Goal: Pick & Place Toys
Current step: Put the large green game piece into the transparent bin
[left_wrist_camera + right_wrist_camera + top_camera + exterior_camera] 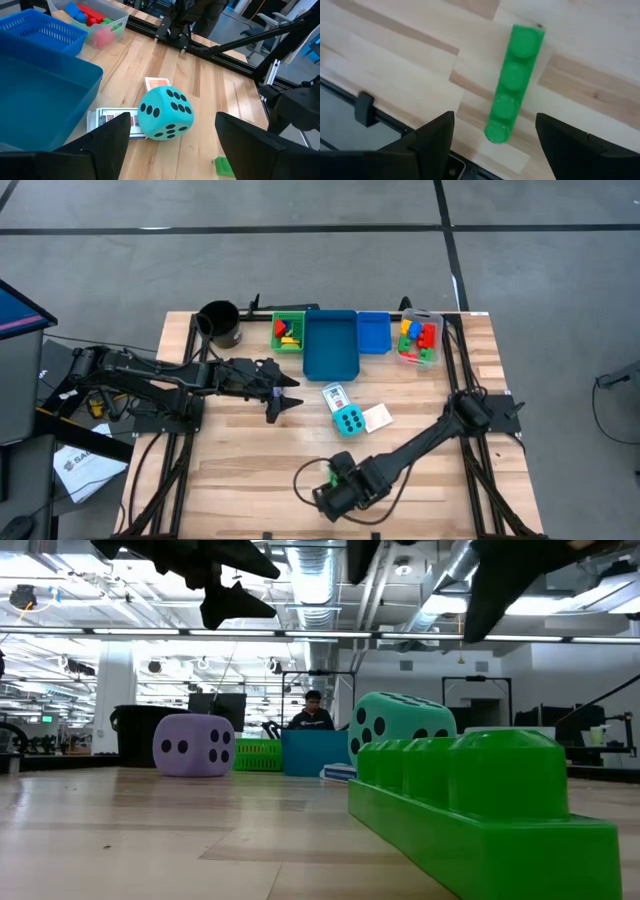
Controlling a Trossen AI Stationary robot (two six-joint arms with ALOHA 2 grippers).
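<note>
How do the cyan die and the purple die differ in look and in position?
The cyan die looks larger than the purple die in the low view, though it may simply stand nearer. The cyan die is mint-cyan; the purple die is pale lilac. The cyan die rests beside the playing cards; the purple die stands alone on bare wood, in front of the black cup. Both have dark dots and rounded corners.

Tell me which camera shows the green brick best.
The right wrist view: the green brick lies whole below the open right claw, four studs clear. The low view shows it huge, side-on. The left wrist view catches a corner. The high view barely shows it.
</note>
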